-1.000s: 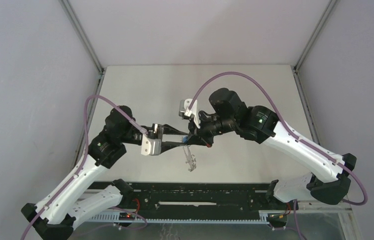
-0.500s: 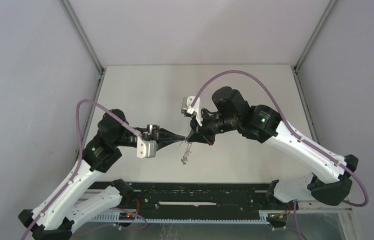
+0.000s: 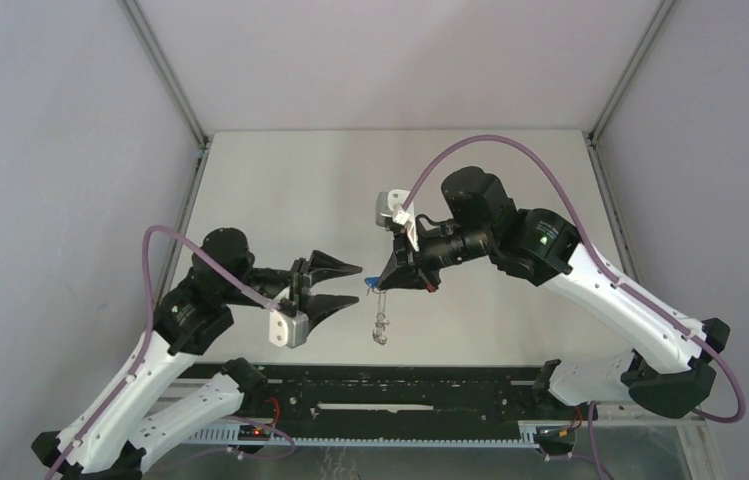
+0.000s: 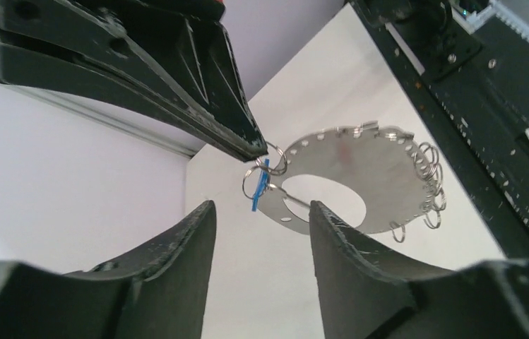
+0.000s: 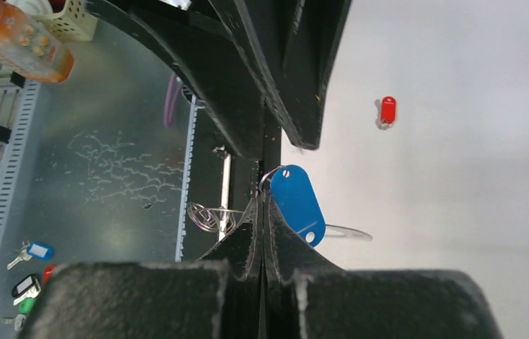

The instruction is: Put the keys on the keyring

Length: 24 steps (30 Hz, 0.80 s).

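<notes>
My right gripper (image 3: 382, 283) is shut on a small loop of the keyring (image 3: 381, 326), which hangs below it above the table. In the left wrist view the keyring (image 4: 367, 166) is a flat grey metal ring with holes and small loops on its rim. The blue key (image 4: 260, 186) hangs at the pinched loop, right by the right gripper's tips (image 5: 264, 192); its blue head (image 5: 296, 201) is plain in the right wrist view. The red key (image 5: 387, 110) lies alone on the table. My left gripper (image 3: 353, 283) is open and empty, just left of the keyring (image 4: 261, 206).
A black rail (image 3: 400, 395) runs along the table's near edge between the arm bases. Beyond the edge the right wrist view shows a grey metal floor with spare keys (image 5: 27, 253) and an orange object (image 5: 20, 41). Grey walls enclose the table on three sides.
My left gripper has opened and drawn back to the left, away from the keyring. The keyring now hangs from the right gripper alone, which has shifted slightly right.
</notes>
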Tool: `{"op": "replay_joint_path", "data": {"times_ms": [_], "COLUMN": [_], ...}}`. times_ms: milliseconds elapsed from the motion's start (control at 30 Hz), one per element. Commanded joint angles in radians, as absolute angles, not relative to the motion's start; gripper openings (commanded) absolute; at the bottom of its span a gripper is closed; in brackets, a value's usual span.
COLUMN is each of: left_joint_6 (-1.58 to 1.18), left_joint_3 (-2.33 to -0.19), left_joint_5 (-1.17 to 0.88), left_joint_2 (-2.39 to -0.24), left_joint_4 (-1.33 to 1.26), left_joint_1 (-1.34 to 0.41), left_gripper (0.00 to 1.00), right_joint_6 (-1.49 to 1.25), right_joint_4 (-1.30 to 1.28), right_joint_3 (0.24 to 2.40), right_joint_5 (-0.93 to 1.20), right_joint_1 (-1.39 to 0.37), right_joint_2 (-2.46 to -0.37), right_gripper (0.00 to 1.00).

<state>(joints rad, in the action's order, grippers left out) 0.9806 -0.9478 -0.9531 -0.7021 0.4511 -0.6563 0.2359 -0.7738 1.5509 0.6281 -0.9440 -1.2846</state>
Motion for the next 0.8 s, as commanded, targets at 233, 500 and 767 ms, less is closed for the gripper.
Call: {"op": "replay_joint_path", "data": {"times_ms": [233,500,767], "left_joint_6": [1.229,1.197,1.246], "left_joint_3": [-0.981,-0.996,-0.991], "left_joint_5": [-0.987,-1.007,-0.988], "left_joint_2": [-0.727,-0.726,-0.731], "left_joint_4": [0.568,0.575,0.612], "left_joint_1": [-0.672,-0.699,-0.714], "left_gripper": [0.40,0.35,0.26], "right_joint_6": [0.259,0.255,0.259], "right_joint_4": [-0.804,-0.800,-0.809], "right_joint_3": [1.594,1.602,1.610], "right_joint_5": [0.714,0.706,0.694], "right_joint_1": [-0.963,-0.969,-0.977], "right_joint_2": [-1.325,-1.342,-1.350], "right_gripper": [0.00,0.00,0.00]}}
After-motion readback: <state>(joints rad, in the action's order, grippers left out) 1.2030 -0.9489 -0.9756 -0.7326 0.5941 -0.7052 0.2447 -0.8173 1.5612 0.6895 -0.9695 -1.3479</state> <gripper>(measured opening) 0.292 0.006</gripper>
